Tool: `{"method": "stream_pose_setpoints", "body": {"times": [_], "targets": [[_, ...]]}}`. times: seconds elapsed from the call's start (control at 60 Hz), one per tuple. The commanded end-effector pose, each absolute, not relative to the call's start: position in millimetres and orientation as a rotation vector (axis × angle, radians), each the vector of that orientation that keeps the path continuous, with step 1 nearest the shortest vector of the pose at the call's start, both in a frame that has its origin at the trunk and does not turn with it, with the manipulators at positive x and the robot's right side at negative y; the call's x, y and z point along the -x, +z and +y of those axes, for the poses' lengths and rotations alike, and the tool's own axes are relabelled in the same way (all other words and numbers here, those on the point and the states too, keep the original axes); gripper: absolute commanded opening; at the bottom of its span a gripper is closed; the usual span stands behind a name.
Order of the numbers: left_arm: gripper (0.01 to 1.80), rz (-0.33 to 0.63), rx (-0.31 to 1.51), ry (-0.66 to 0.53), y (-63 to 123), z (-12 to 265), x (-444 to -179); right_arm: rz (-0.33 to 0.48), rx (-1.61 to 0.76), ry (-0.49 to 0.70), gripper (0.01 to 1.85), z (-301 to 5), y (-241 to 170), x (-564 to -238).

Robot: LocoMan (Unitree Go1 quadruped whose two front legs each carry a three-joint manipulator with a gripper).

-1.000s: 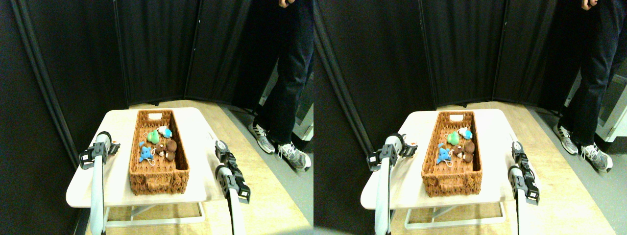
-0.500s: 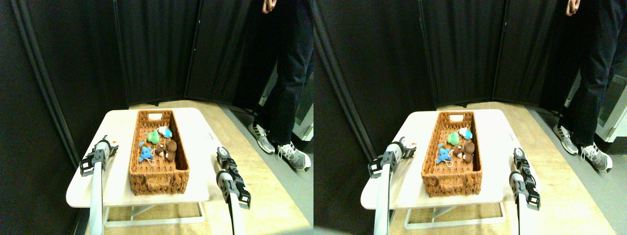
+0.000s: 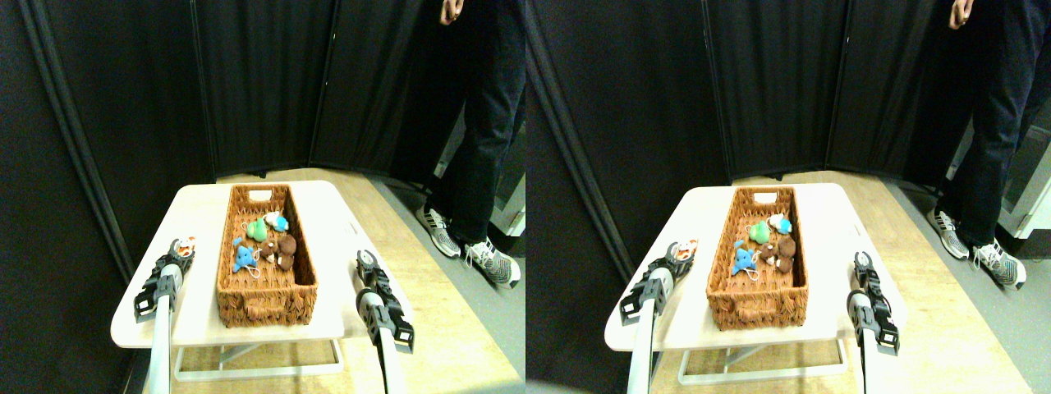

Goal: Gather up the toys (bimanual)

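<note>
L tool (image 3: 177, 252) and R tool (image 3: 366, 264) low, well apart.

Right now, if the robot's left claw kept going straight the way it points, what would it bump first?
Probably the small orange-and-white plush toy just ahead of the left gripper on the pale table; depth is unclear.

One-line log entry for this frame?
toys in basket | small orange-white toy on table by left end effector | right end effector beside basket | person standing by
</note>
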State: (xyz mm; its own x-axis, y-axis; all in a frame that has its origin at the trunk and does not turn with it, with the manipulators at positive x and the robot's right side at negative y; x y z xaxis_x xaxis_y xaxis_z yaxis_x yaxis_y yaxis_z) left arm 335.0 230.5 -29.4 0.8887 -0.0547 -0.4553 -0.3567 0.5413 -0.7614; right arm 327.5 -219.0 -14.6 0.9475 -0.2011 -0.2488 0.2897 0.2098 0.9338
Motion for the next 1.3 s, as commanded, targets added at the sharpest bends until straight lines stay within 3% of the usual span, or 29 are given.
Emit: {"method": "stream_pose_setpoints", "body": {"times": [0.017, 0.5, 0.617, 0.717, 0.783, 1.1, 1.3], "targets": [[0.38, 0.451, 0.984, 0.176, -28.6, 230, -338, 0.043, -1.324, -0.302, 0.01, -215, -4, -331], [0.37, 0.453, 1.038, 0.205, -44.7, 231, -347, 0.086, -1.313, -0.25, 0.01, -208, -10, -334], [0.3, 0.433, 1.093, 0.246, -46.8, 230, -349, 0.089, -1.319, -0.241, 0.01, -207, -10, -335], [0.01, 0.39, 1.092, 0.239, -48.7, 225, -351, 0.077, -1.321, -0.261, 0.01, -206, -10, -335], [0.01, 0.382, 1.058, 0.238, -49.4, 224, -353, 0.073, -1.336, -0.271, 0.01, -206, -10, -336], [0.01, 0.362, 1.037, 0.24, -35.8, 223, -348, 0.065, -1.345, -0.27, 0.01, -204, -10, -335], [0.01, 0.361, 0.997, 0.171, -19.3, 225, -341, 0.068, -1.337, -0.263, 0.01, -205, -10, -332]]}}
